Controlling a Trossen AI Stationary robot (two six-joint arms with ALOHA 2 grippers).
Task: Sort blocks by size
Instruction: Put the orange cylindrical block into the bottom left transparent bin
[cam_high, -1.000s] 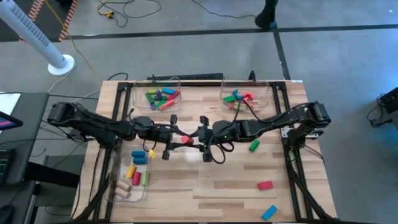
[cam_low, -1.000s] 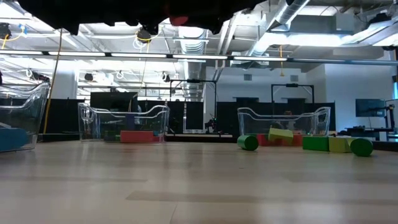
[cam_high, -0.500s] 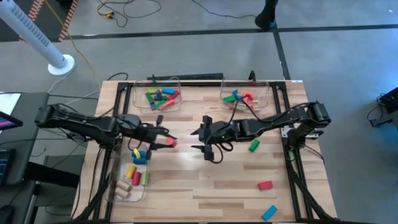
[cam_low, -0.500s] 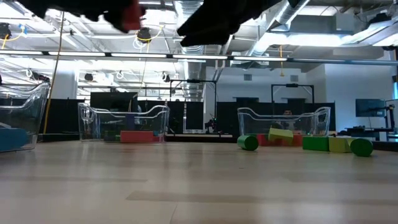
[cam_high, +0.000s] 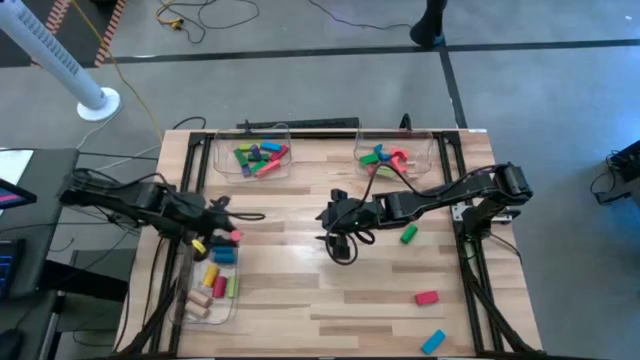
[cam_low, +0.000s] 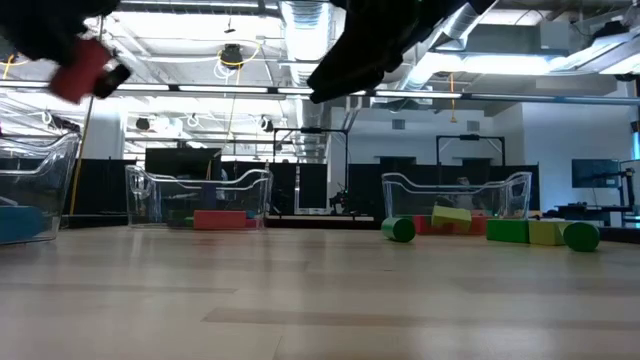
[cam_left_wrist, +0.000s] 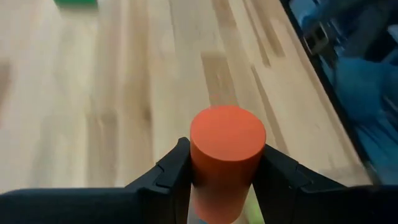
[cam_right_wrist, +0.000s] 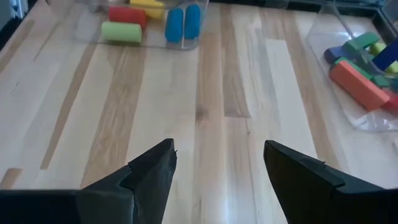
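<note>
A: What do we see at the left gripper (cam_left_wrist: 224, 180)?

B: We see it clamped on a red cylinder (cam_left_wrist: 226, 155), one dark finger pressed to each side. In the high view that gripper (cam_high: 230, 236) sits over the left part of the table (cam_high: 330, 290), right at the far end of the left-hand bin (cam_high: 212, 275), with the cylinder (cam_high: 234, 237) showing red at its tip.

A: And in the low view?

B: We see the red cylinder (cam_low: 82, 68) held up well above the wood, in the upper left.

A: The right gripper (cam_right_wrist: 217, 165)?

B: Its fingers stand spread wide with nothing between them, only bare planks below. From above it (cam_high: 330, 218) hangs near the middle of the table, well apart from the left one.

A: Where do we find the rest of the blocks?

B: Several lie in the left-hand bin: yellow, red, green, blue and plain wood. We see more in the back-left bin (cam_high: 251, 152) and the back-right bin (cam_high: 392, 150). Three lie loose on the right part of the table: a green cylinder (cam_high: 408, 235) just beside the right arm, a red block (cam_high: 427, 298) nearer the front, and a blue block (cam_high: 433, 342) at the front edge.
</note>
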